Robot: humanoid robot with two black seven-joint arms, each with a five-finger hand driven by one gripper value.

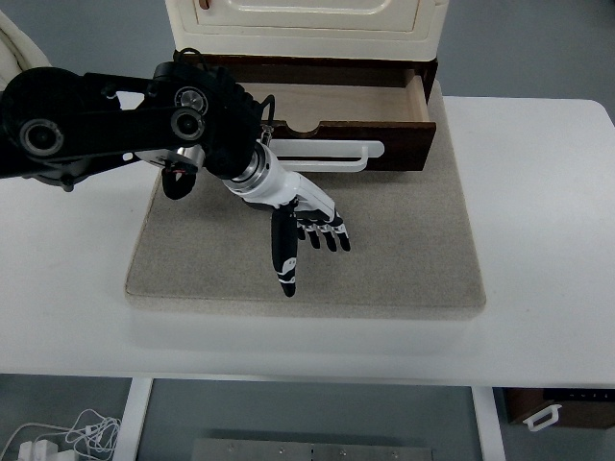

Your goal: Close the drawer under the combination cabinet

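Drawer's open under the cabinet

Left hand (306,223) hangs over the mat (404,240) just near of the drawer (370,130) — fingers loose, gripping nothing — cream cabinet (303,24) above.

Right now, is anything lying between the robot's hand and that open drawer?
In the head view, no loose object: only bare beige mat and the drawer's white handle separate the left hand from the drawer.

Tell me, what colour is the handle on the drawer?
White; the handle shows clearly on the dark brown drawer in the head view.
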